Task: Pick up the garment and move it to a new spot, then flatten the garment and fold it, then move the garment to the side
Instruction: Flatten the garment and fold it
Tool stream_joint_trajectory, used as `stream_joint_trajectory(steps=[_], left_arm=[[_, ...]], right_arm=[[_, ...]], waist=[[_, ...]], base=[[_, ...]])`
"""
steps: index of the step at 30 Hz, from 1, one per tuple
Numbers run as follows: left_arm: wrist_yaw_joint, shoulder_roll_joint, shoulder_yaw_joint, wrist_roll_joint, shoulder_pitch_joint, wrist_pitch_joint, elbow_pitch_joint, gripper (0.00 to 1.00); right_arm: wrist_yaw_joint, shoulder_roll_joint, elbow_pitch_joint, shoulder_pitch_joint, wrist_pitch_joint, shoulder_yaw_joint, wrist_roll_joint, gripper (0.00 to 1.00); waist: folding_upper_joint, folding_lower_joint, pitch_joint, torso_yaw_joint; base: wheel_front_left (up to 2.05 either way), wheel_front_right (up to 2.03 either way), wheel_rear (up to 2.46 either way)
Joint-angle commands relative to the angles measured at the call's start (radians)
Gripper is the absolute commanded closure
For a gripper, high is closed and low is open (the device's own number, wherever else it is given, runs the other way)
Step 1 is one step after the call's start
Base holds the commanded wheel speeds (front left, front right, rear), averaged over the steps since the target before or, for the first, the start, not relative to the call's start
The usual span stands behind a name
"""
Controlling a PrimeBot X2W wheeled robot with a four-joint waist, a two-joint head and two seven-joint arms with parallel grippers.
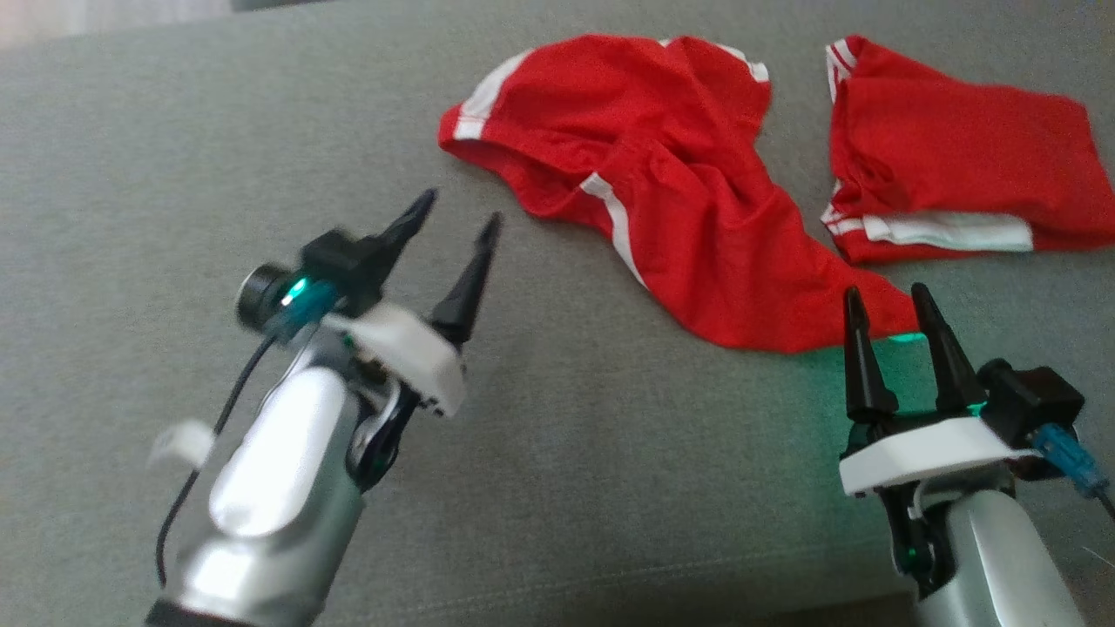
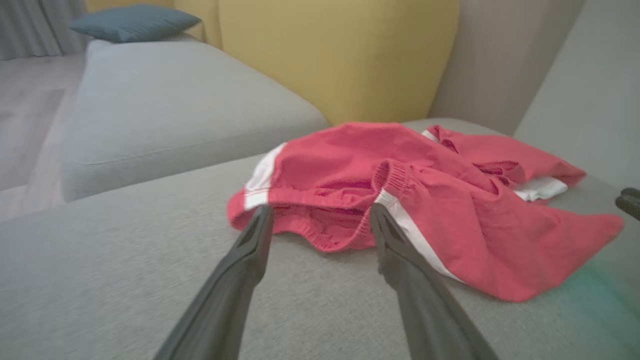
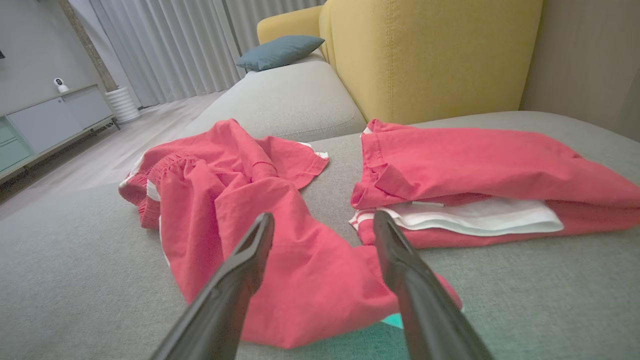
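The crumpled red cloth shorts with white side stripes (image 1: 662,200) lie heaped on the grey woven sofa seat (image 1: 174,131), toward its far middle, with a tail of fabric trailing down to my right gripper (image 1: 885,290). That gripper's fingers stand apart over the tail, empty. My left gripper (image 1: 461,207) is spread too and holds nothing, pointing at the waistband end. My worry is the neighbour: a second red garment, folded flat with a white layer showing (image 1: 958,165), sits just beside the tail. A wide or careless pinch on the right could catch its edge and undo it, or grab one layer only, so the shorts bunch up. By my count there are two red garments, one heaped and one folded, two grippers, one yellow upholstered backrest (image 3: 430,55) and one blue cushion (image 3: 280,51).
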Motion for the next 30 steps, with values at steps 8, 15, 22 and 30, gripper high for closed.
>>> stream_joint_trajectory(steps=[8,15,22,30], left_arm=[[-0.006,0.120,-0.265,-0.173,-0.259,0.081,0.050,0.00],[-0.006,0.170,-0.402,-0.247,-0.374,0.074,0.140,0.00],[-0.006,0.183,-0.482,-0.294,-0.450,0.041,0.220,0.00],[-0.006,0.183,-0.566,-0.342,-0.501,0.012,0.278,0.00]], right_arm=[[0.003,-0.005,-0.022,-0.068,-0.040,0.032,0.024,0.00],[0.003,-0.005,0.001,-0.083,-0.057,0.046,0.035,0.00],[0.003,-0.005,0.017,-0.096,-0.069,0.059,0.046,0.00],[0.003,-0.005,0.031,-0.103,-0.078,0.065,0.054,0.00]], waist=[[-0.0001,0.0000,0.088,-0.095],[-0.0001,0.0000,0.107,-0.133],[-0.0001,0.0000,0.118,-0.161],[-0.0001,0.0000,0.129,-0.185]], base=[[0.00,0.00,0.00],[0.00,0.00,0.00],[0.00,0.00,0.00],[0.00,0.00,0.00]])
